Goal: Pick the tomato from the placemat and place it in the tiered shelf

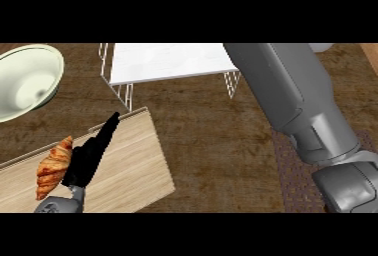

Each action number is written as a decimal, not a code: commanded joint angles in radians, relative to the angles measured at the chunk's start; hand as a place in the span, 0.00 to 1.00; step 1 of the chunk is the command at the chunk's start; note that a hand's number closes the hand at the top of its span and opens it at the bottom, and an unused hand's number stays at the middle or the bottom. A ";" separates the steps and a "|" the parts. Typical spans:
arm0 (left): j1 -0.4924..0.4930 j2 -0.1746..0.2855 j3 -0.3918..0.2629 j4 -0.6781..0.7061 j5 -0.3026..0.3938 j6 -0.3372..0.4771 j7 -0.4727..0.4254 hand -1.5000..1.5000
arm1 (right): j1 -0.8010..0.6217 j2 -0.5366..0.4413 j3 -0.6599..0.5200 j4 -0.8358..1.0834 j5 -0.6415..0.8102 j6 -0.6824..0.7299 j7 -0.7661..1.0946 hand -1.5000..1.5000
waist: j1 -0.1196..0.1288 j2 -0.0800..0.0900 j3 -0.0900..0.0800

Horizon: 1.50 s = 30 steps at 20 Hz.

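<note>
left hand [92, 155]: released, fingers straight, over the wooden board [133, 165], just beside the croissant [53, 167] | right hand: out of view, state cannot be told; only right forearm [295, 100] shows, crossing the placemat [291, 180] | tomato: not visible, place cannot be told | tiered shelf [170, 62]: top centre | bowl [26, 80]: upper left

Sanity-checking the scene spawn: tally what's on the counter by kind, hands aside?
Bowl: 1
Tiered shelf: 1
Wooden board: 1
Croissant: 1
Placemat: 1
Tomato: 0 in view
Total: 5
</note>
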 commanded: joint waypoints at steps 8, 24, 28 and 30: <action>-0.012 -0.022 -0.024 -0.001 -0.007 -0.016 0.043 0.50 | -0.077 0.043 -0.185 0.247 -0.148 -0.107 -0.156 1.00 | 0.038 0.019 -0.002; -0.008 -0.003 0.017 0.044 -0.001 -0.026 0.013 0.50 | -0.034 0.097 -0.549 0.155 -0.527 -0.543 -0.510 0.00 | 0.017 0.012 -0.004; 0.008 0.009 0.035 0.052 0.002 -0.027 -0.005 0.50 | -0.006 0.041 -0.579 0.132 -0.527 -0.664 -0.556 0.00 | -0.011 0.004 -0.004; 0.047 -0.015 0.013 0.013 -0.010 -0.001 0.019 0.50 | 0.008 -0.016 -0.578 0.124 -0.509 -0.692 -0.522 0.00 | -0.031 -0.010 -0.003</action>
